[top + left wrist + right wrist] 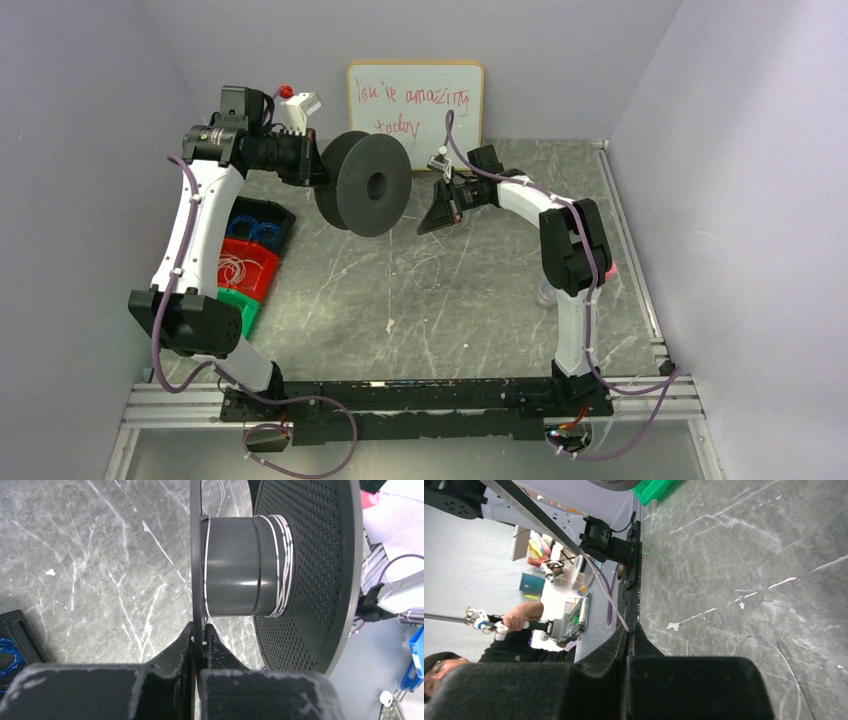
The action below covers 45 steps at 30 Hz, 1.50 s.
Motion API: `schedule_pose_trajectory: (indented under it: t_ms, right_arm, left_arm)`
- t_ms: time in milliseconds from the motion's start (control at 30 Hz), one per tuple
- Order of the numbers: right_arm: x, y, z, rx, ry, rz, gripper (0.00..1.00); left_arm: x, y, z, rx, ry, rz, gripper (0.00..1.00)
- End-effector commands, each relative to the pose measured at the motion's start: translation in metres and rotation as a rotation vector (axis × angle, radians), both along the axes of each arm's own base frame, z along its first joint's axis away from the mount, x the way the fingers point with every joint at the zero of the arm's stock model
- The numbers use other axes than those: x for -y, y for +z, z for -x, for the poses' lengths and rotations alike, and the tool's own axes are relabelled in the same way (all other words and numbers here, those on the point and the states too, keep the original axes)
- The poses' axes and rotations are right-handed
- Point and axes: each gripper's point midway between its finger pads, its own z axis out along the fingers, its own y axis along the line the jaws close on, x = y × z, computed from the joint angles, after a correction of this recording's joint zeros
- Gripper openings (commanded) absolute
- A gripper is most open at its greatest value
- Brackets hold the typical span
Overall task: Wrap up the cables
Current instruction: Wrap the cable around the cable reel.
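Grey marble tabletop (480, 300) lies below; my left gripper (198, 641) clamps the black spool (310, 555) by one flange, my right gripper (629, 631) is closed on a thin whitish cable (610, 599).

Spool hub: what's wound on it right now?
White cable: several turns bunched against the perforated flange, one turn by the thin flange. The hub hides its own far side.

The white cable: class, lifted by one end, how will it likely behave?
Probably floppy: the cable lies in loose curls on the table. Likely very light: far thinner than the right gripper pinching it. Bends easily, judging by tight turns round the spool.
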Motion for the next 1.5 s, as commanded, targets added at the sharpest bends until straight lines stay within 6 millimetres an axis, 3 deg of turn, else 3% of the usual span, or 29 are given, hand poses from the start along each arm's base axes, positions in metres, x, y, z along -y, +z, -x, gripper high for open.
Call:
schedule_pose_trajectory:
  t_ms: [0,133,367,567,833,1167,1467]
  right_arm:
    - [0.014,0.025,-0.011,0.004,-0.027,-0.03,0.0]
    - [0.021,0.047,-0.008,0.015,-0.02,-0.077,0.0]
    - [0.03,0.073,0.006,-0.001,0.037,-0.111,0.0]
    - [0.035,0.096,0.015,0.044,0.031,-0.104,0.0]
    - [0.033,0.11,0.017,0.011,-0.005,-0.123,0.0]
    - [0.029,0.115,0.01,0.014,-0.092,-0.127,0.11]
    - [0.026,0.128,0.021,0.037,-0.072,-0.162,0.07]
  left_arm:
    - [-0.006,0.026,0.013,0.166,-0.095,-0.046,0.02]
    - [-0.011,0.015,0.012,0.175,-0.12,-0.107,0.02]
    - [0.002,-0.008,0.026,0.169,-0.274,-0.215,0.02]
    - [0.001,-0.032,0.01,0.195,-0.204,-0.407,0.02]
    - [-0.012,-0.03,-0.024,0.258,-0.009,-0.524,0.02]
    - [0.009,-0.042,-0.023,0.259,0.007,-0.547,0.02]
    - [0.012,-0.051,-0.033,0.231,0.097,-0.525,0.02]
